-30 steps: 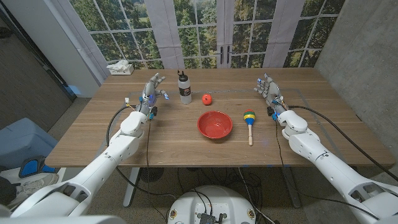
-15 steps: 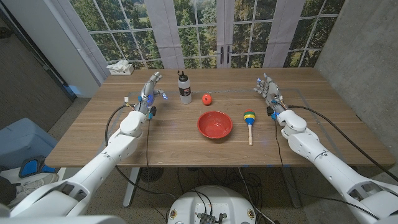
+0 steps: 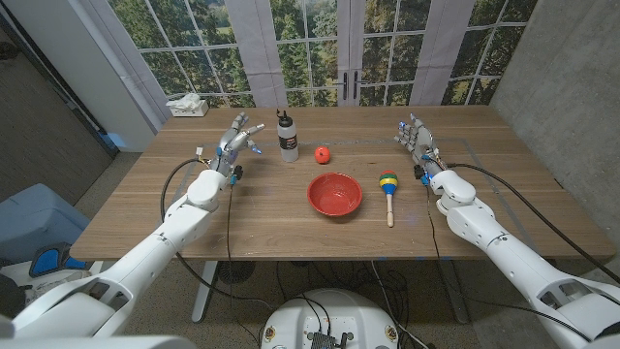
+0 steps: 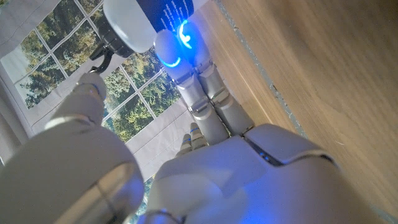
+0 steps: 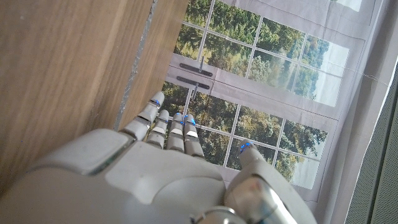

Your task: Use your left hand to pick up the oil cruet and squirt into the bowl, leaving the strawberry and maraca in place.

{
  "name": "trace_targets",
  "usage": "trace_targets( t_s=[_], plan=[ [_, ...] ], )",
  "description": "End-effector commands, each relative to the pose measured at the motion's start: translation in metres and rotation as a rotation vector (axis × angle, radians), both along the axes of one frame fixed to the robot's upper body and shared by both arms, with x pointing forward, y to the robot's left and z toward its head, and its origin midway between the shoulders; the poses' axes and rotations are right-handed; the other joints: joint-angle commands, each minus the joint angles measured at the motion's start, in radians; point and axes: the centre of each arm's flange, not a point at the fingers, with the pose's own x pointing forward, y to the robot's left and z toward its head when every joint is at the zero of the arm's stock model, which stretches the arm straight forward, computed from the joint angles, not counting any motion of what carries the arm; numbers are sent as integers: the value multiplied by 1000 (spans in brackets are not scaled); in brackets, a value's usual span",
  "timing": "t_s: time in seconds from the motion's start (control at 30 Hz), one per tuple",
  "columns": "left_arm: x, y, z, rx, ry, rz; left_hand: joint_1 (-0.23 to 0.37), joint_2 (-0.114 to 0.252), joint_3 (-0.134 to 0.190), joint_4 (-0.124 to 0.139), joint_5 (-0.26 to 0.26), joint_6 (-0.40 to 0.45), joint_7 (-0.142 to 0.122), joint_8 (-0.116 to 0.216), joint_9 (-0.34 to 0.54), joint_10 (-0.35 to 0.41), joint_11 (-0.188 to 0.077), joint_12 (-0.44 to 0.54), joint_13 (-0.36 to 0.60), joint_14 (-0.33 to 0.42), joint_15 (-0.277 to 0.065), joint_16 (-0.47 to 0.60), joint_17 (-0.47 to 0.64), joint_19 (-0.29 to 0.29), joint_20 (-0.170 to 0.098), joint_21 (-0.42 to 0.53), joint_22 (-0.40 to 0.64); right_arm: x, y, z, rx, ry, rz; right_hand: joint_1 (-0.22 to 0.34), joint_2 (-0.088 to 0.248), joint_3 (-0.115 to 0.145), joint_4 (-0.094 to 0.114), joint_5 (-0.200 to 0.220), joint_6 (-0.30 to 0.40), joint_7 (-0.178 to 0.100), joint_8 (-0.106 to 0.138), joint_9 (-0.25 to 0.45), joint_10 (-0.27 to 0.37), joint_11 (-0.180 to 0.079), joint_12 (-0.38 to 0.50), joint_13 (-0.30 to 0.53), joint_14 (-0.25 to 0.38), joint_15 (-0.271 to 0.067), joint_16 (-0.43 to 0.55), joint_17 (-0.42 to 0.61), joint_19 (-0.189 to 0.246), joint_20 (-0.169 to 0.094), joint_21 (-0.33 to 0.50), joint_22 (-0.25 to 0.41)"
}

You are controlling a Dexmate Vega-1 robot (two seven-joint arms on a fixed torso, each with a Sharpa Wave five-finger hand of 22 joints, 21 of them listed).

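The oil cruet (image 3: 287,137), a clear bottle with a dark label and black cap, stands upright at the table's far middle-left; its pale upper part looms close past my left fingers in the left wrist view. My left hand (image 3: 237,141) is raised just left of the cruet, fingers spread toward it, holding nothing and a small gap away. A red strawberry (image 3: 323,153) lies right of the cruet. The red bowl (image 3: 335,194) sits in the middle, with the striped maraca (image 3: 389,187) to its right. My right hand (image 3: 416,138) stands open at the far right, fingers up.
A white tissue box (image 3: 187,106) sits at the far left corner of the wooden table (image 3: 271,223). Windows and curtains stand behind the far edge. Cables trail from both wrists over the table.
My left hand has shifted a little right and forward toward the cruet, with the thumb now reaching out. The right hand and all objects have stayed put.
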Motion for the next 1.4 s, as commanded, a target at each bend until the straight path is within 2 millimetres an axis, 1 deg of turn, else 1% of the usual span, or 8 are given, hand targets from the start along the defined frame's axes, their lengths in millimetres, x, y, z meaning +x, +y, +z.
trace_targets(
  t_s=[0.03, 0.23, 0.3, 0.43, 0.57, 0.87, 1.0, 1.4],
  plan=[
    [0, -3, 9, 110, 10, 108, 88, -3, -47, 2, 2, -4, -17, 6, 4, -16, -3, 6, 5, -23, 0, 17, 30, -25, -36, 19, 25, -1, 1, 0, 5, -4, -4, 6, 5, -4, -5, 3, 8, 5, -2, 2, 10, -2, -1, 4, 1, 6, -4, -1, 6, -2, -4, 5],
    [3, -6, 12, 147, 38, 104, 163, 0, -109, 7, 9, 15, -27, 12, 4, 1, 1, 16, 5, -30, 0, 41, 70, -36, -36, 36, 34, -2, 1, 0, 4, -10, -5, 6, 5, -5, -7, 3, 8, 5, -3, 2, 11, -3, -1, 4, 2, 7, -5, -2, 7, 1, -6, 5],
    [6, -6, 11, 158, 55, 85, 181, 0, -139, 11, 14, 36, -20, 17, 5, 25, 7, 21, 5, -27, 0, 49, 82, -37, -35, 42, 33, -3, 1, 0, 5, -10, -7, 6, 5, -5, -8, 3, 9, 5, -3, 2, 11, -3, -1, 4, 2, 7, -6, -2, 7, 1, -7, 5],
    [10, -8, 11, 184, 74, 80, 201, 5, -164, 14, 20, 43, -14, 16, 5, 31, 11, 19, 5, -29, 0, 44, 79, -35, -35, 46, 28, -4, 1, -1, 8, -9, -7, 6, 5, -6, -9, 3, 9, 5, -3, 2, 11, -3, -2, 4, 4, 10, -6, -3, 9, 3, -8, 5],
    [13, -10, 12, 217, 95, 79, 216, 7, -175, 14, 23, 41, -13, 13, 5, 29, 17, 17, 5, -27, -1, 45, 81, -37, -36, 45, 21, -5, 0, -1, 9, -13, -10, 6, 4, -6, -11, 3, 9, 6, -3, 2, 12, -3, -2, 4, 7, 12, -6, -4, 12, 4, -9, 5],
    [23, -15, 15, 276, 128, 42, 257, 15, -228, 25, 35, 46, -10, 8, 7, 66, 27, 22, 5, -23, -1, 13, 43, -4, -32, 62, -3, -9, -2, -2, 12, -18, -20, 6, 2, -8, -15, 3, 9, 8, -3, 2, 13, -3, -2, 4, 10, 15, -7, -6, 17, 7, -12, 5],
    [26, -17, 16, 305, 153, 25, 265, 13, -253, 28, 38, 35, -14, 3, 7, 49, 30, 13, 5, -27, -3, -11, 14, -20, -32, 55, -16, -10, -3, -3, 12, -20, -25, 6, 2, -9, -17, 3, 10, 8, -3, 2, 14, -3, -2, 4, 12, 16, -7, -7, 17, 9, -14, 5],
    [38, -29, 18, 362, 192, -48, 273, 25, -291, 38, 45, 39, -13, 4, 8, 81, 21, 21, 6, -11, -3, -23, 7, -15, -31, 59, -37, -15, -5, -4, 12, -23, -46, 5, 3, -10, -21, 2, 10, 9, -3, 2, 16, -1, -3, 4, 14, 18, -10, -10, 20, 10, -20, 5]
  ],
)
